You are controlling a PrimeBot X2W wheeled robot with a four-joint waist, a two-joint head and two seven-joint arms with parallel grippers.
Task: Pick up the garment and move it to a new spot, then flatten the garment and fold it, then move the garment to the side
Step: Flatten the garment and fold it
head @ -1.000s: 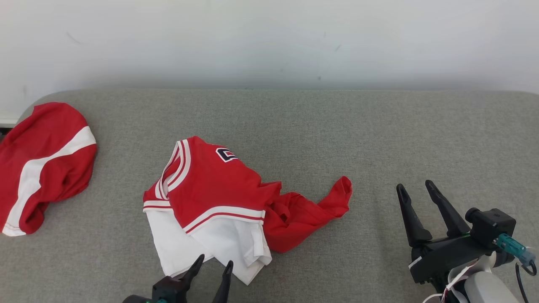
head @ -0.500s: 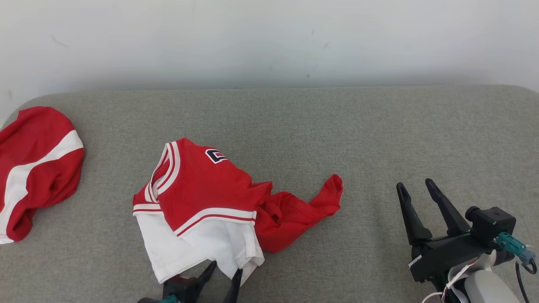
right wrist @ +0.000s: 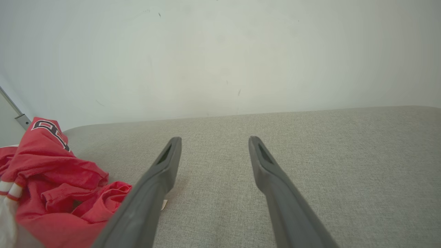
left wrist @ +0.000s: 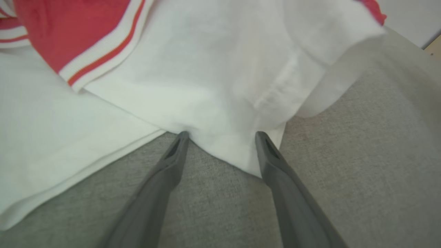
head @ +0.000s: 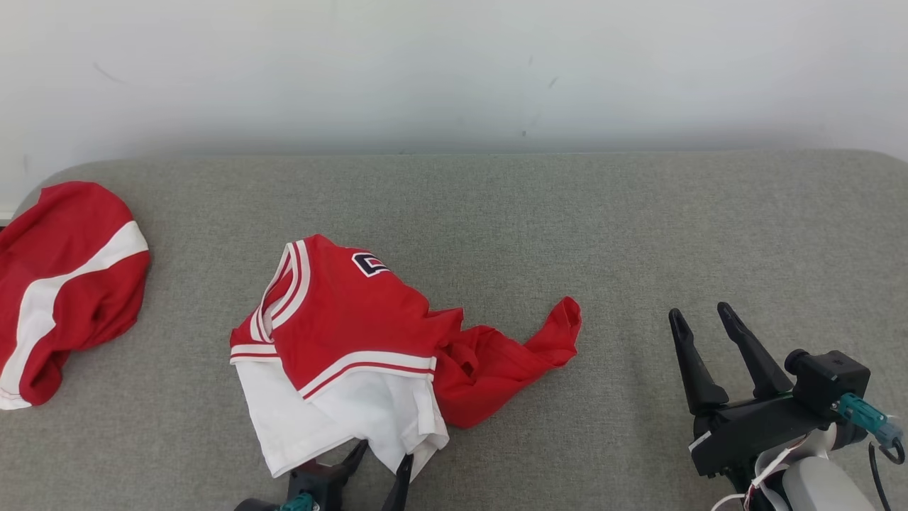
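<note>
The garment (head: 355, 341) is bunched left of centre on the grey cushion (head: 638, 213), its hem straddled by the left gripper (left wrist: 222, 134), spread like the right gripper (head: 698, 310). Perhaps one layer alone is pinched and slips.

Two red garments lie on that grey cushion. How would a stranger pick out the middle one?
Start at the wide grey cushion below the pale wall and look to its middle, just ahead of the open left gripper. The crumpled garment there, unlike the red bundle at the left edge, has a big white panel, striped trim and a dark printed mark.
</note>
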